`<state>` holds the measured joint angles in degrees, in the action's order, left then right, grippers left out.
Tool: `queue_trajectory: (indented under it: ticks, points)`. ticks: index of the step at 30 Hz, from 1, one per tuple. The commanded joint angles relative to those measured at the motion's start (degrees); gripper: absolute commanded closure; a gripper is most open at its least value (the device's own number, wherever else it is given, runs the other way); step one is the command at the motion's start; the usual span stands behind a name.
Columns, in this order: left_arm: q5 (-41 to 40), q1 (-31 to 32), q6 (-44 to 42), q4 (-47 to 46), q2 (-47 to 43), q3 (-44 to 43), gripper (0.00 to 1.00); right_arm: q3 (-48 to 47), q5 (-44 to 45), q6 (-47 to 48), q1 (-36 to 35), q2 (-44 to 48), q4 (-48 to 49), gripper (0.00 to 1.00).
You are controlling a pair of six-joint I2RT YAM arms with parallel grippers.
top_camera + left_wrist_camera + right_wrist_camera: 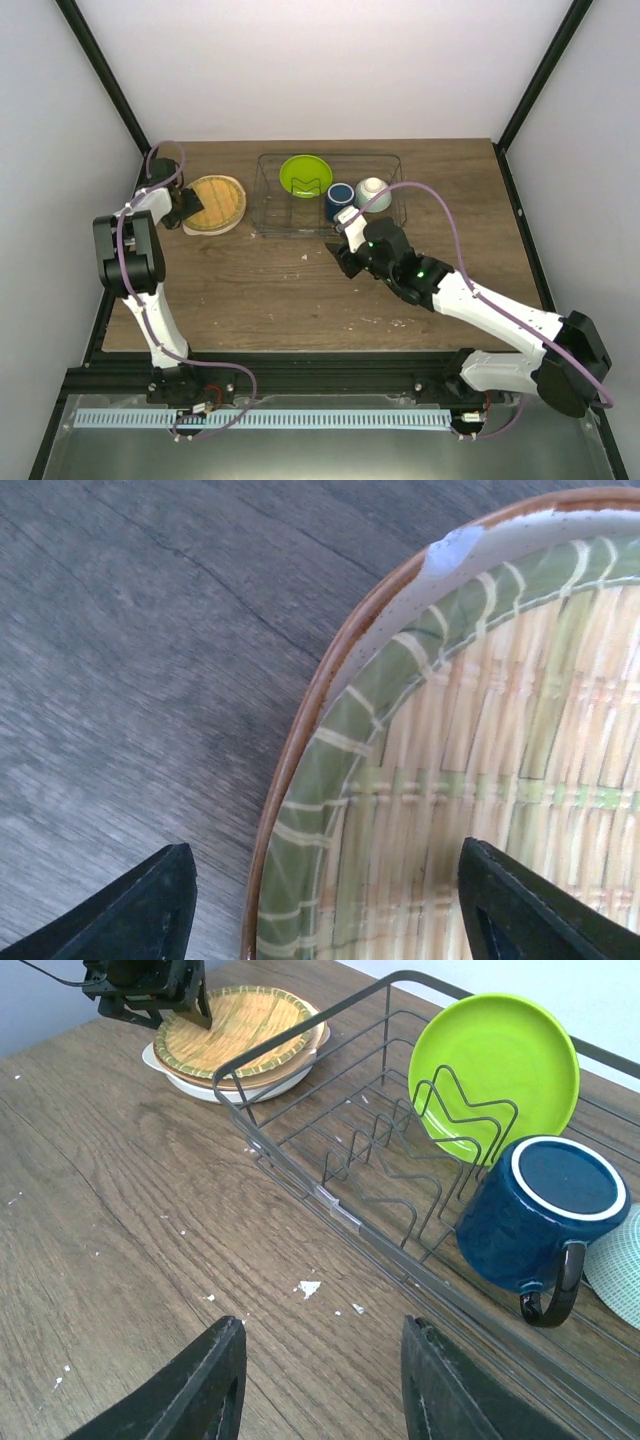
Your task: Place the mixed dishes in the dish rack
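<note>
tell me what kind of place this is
Likely a robot test cell, not a kitchen: white walls and black frame posts enclose a wooden table, with a wire dish rack staged on it.

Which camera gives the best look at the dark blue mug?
The right wrist view: the dark blue mug sits close up in the dish rack, base and handle clear. The top external view shows it only as a small blue shape beside the pale mint bowl. The left wrist view misses it.

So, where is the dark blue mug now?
Top view: the mug sits in the dish rack, lime-green plate to its left, mint bowl to its right.
</note>
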<state>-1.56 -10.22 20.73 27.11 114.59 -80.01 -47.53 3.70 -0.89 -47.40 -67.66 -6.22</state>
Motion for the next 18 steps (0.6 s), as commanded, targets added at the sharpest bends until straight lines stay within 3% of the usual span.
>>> queue_trajectory:
  ticks: [1, 5, 18]
  points:
    - [-2.0, -0.9, -0.9, 1.7, 1.0, -1.1, 0.32, 0.6, 1.4, -0.8, -0.1, 0.1, -1.2, 0.56]
    - [-2.3, -1.9, -0.9, 1.7, 0.7, 0.1, 0.46, 0.8, 2.0, -0.6, -0.1, -0.5, -1.3, 0.56]
    - [0.1, -5.7, -0.3, -0.4, -1.0, 5.0, 0.68, 0.5, 1.5, -0.3, -0.1, -2.7, -1.5, 0.56]
